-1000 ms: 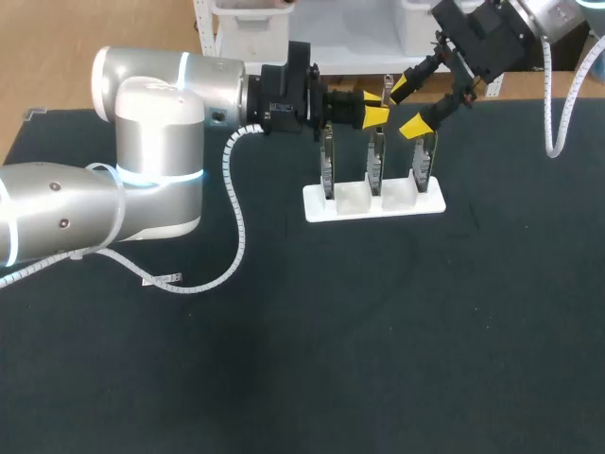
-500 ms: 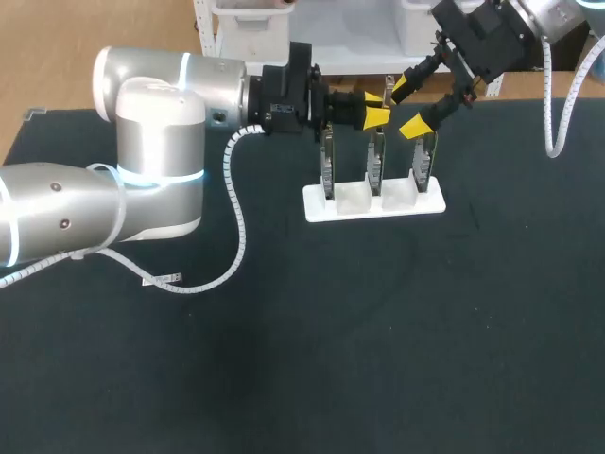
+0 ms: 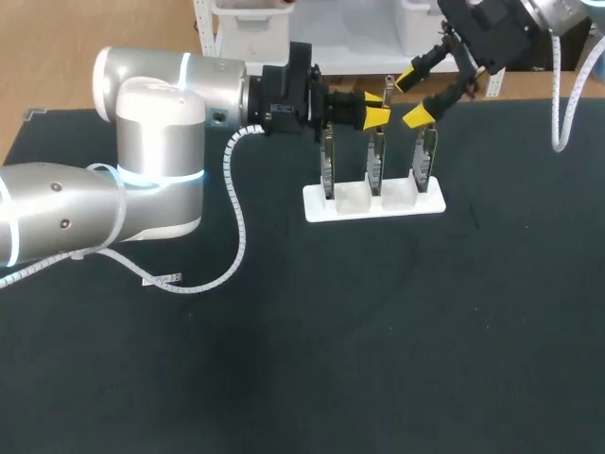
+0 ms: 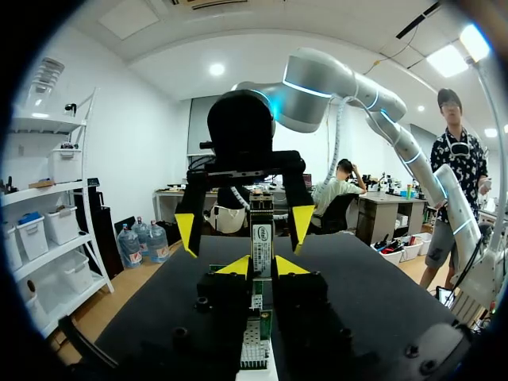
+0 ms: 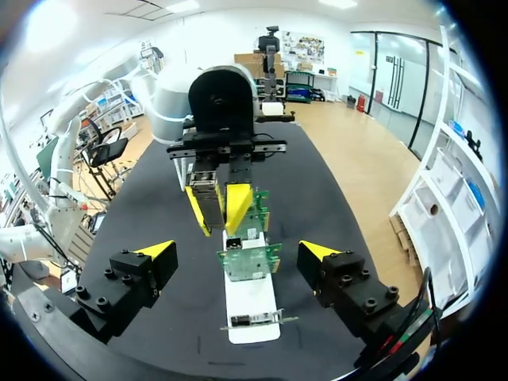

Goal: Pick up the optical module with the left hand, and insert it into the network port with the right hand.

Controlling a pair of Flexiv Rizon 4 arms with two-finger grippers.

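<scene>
Black worktop (image 3: 284, 359), white rack (image 3: 317, 206) of three upright cards near its far edge; left gripper (image 3: 375, 107) pinched on optical module (image 4: 261, 238) at middle card (image 3: 375, 165), right gripper (image 3: 412, 95) wide open, empty.

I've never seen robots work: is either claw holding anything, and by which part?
The left gripper pinches a small silvery metal module by its two sides, above the upright green circuit cards. The open right gripper holds nothing.

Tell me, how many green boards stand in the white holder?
3. The left board, the middle board below the left gripper's fingers, and the right board by the open right gripper. None looks hidden.
</scene>
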